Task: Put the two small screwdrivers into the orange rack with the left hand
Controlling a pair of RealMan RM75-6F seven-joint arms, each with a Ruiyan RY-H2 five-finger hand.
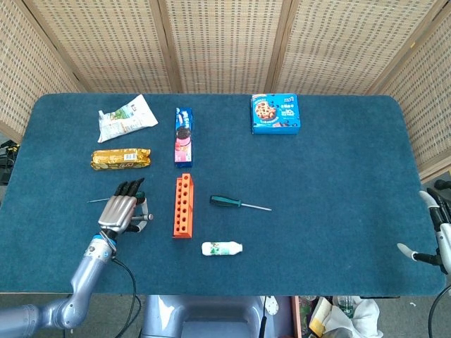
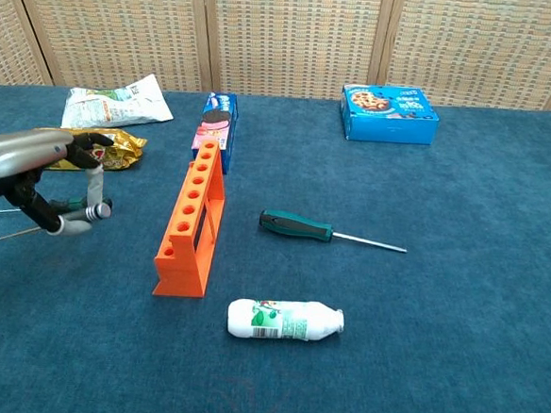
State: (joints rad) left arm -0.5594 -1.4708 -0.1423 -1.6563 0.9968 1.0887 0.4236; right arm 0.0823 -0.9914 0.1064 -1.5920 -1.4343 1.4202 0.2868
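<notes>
Small screwdriver (image 2: 75, 210) is gripped in left hand (image 2: 34, 173), lifted off surface (image 2: 460, 276), left of orange rack (image 2: 191, 227); right hand (image 1: 435, 232) held open.

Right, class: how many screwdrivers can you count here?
3. One screwdriver lies on the table right of the rack; another lies left of the rack; the third screwdriver is held in the left robot hand.
</notes>
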